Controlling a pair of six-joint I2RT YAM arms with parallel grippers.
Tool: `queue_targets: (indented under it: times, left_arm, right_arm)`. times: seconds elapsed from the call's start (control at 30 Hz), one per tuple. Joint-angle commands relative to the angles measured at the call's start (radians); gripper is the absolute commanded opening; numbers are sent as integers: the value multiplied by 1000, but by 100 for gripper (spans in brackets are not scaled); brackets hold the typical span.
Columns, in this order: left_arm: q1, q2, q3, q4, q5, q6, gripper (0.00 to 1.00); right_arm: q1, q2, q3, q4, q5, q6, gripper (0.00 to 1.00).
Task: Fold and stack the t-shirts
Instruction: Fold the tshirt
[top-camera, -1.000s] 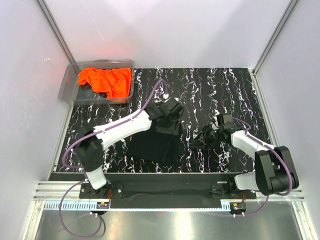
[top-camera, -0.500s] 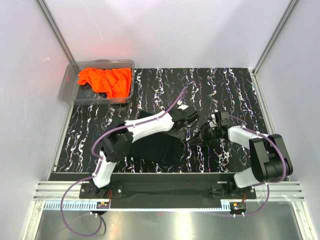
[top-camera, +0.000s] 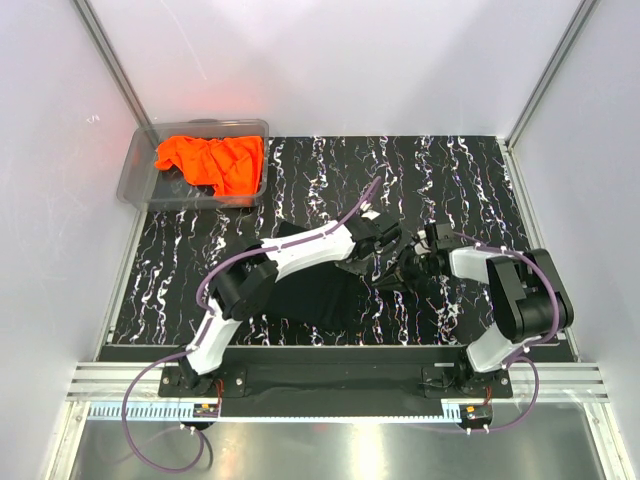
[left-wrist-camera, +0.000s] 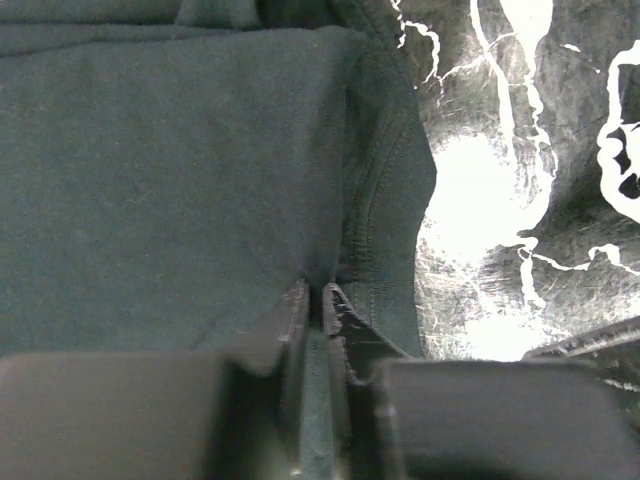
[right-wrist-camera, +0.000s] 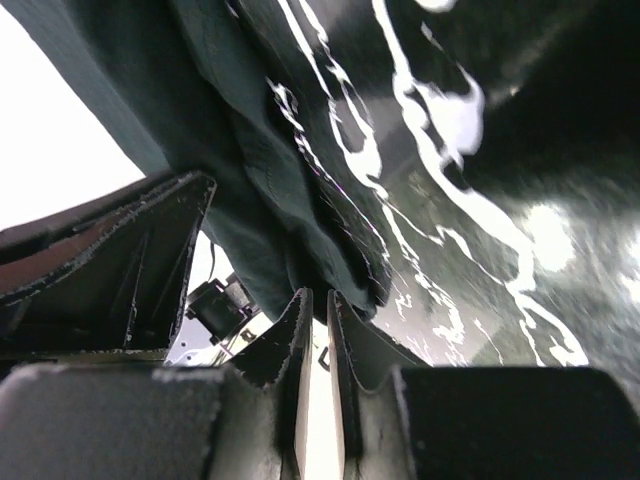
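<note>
1 black tee (top-camera: 312, 297) on tbl (top-camera: 450, 170), 1 orange tee (top-camera: 212, 160) in 1 bin (top-camera: 135, 178).

Left arm (top-camera: 300, 249): white shell links between bulky black joint housings.
Right arm (top-camera: 472, 264): same build, with a white forearm shell and a large rounded black elbow housing.
Bases: black blocks, the left base (top-camera: 190, 378) at 7 o'clock and the right base (top-camera: 485, 368) at 5 o'clock of the overhead view, joined by a black crossbar (top-camera: 330, 377).
Cables: a purple cable (top-camera: 135, 440) loops out of each base and runs up along its arm.
Boards: a small board (top-camera: 207, 407) with an orange spot below each base.
Left jaws: two dark wedge-shaped fingers (left-wrist-camera: 285, 335) with rough inner edges, on blocky grey-black carriers.
Right jaws: matching dark fingers (right-wrist-camera: 275, 350), ragged-edged, thin at the tips.
</note>
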Motion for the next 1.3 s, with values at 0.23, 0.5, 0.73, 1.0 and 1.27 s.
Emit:
queue_targets:
  times: [0.23, 0.5, 0.73, 1.0, 1.27]
  left_arm:
    - [41, -112, 24, -5, -19, 13, 0]
    - [62, -215, 59, -38, 32, 21, 0]
    - [84, -239, 42, -51, 41, 22, 0]
    - [105, -212, 76, -48, 87, 15, 0]
    - [108, -138, 136, -48, 151, -5, 0]
  right_arm:
    - [18, 83, 70, 148, -73, 80, 14]
    - [139, 215, 113, 441, -97, 250, 12]
    - [168, 321, 217, 477, -56, 278, 9]
    - [193, 345, 297, 193, 145, 109, 5]
    - [237, 352, 309, 18, 334, 47, 4]
